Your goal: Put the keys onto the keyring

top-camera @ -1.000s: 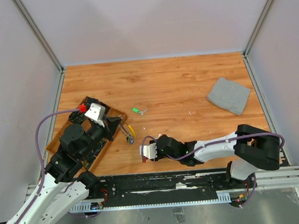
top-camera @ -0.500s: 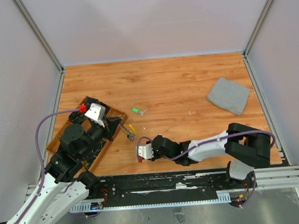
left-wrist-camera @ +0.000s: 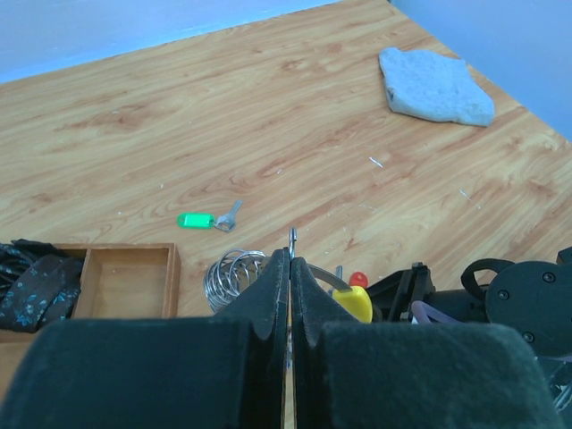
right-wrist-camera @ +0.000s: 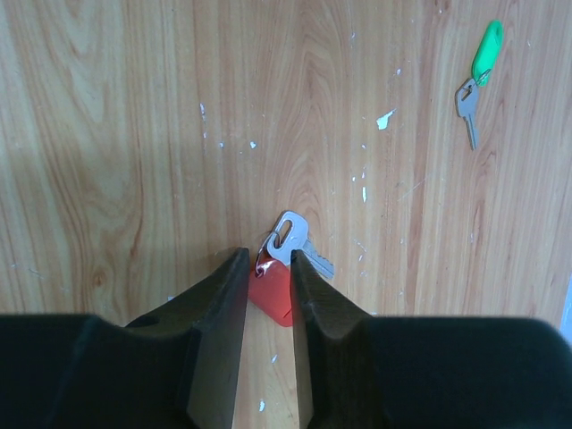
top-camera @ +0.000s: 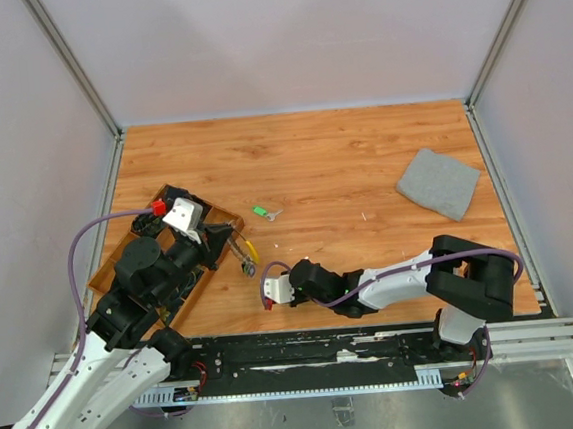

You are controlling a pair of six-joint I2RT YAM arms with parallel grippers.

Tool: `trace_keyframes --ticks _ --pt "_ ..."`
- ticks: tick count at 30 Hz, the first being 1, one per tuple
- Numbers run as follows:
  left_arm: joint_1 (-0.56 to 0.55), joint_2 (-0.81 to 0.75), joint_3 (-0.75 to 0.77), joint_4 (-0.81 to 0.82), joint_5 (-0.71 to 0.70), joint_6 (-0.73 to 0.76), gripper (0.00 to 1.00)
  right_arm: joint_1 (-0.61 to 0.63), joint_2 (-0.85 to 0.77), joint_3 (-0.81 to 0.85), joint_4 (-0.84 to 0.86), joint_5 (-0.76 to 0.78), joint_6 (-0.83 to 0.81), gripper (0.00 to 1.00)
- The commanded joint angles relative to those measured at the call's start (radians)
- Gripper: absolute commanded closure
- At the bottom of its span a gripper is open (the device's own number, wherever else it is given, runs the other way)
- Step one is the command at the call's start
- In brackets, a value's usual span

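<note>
Red key (right-wrist-camera: 273,291), green key (right-wrist-camera: 487,46)

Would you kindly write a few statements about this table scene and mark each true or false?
1. The green-tagged silver key lies on the wooden table, clear of both hands. True.
2. The grey cloth square lies beside that green-tagged key. False: it lies far off, near the table's right edge.
3. The red-tagged silver key sits between the right hand's fingers. True.
4. The left hand is wide open. False: its fingers are pressed together.

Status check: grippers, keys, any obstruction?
Left gripper shut on keyring. Right gripper pinching red key on table. Green key loose, further out. Nothing blocking.
</note>
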Motion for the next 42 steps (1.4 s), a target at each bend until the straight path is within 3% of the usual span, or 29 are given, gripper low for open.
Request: trace_keyframes --ticks 1,13,20,33,42 --pt "0.008 -0.001 -0.001 0.057 0.010 0.012 0.99 0.015 0.025 0.018 -0.012 0.024 0.011 0.75" --pt "0.008 -0.001 -0.005 0.059 0.008 0.014 0.99 0.006 0.052 0.024 -0.006 0.010 0.028 0.82" --pt "0.008 -0.004 -0.007 0.057 0.007 0.014 1.00 -0.011 0.028 0.014 -0.006 -0.019 0.066 0.98" --pt "0.008 -0.006 -0.001 0.080 0.040 0.017 1.00 -0.160 -0.334 -0.070 -0.003 -0.253 0.285 0.99" --pt "0.008 -0.002 0.007 0.107 0.106 0.025 1.00 -0.281 -0.541 -0.020 -0.188 -0.465 0.385 0.99"
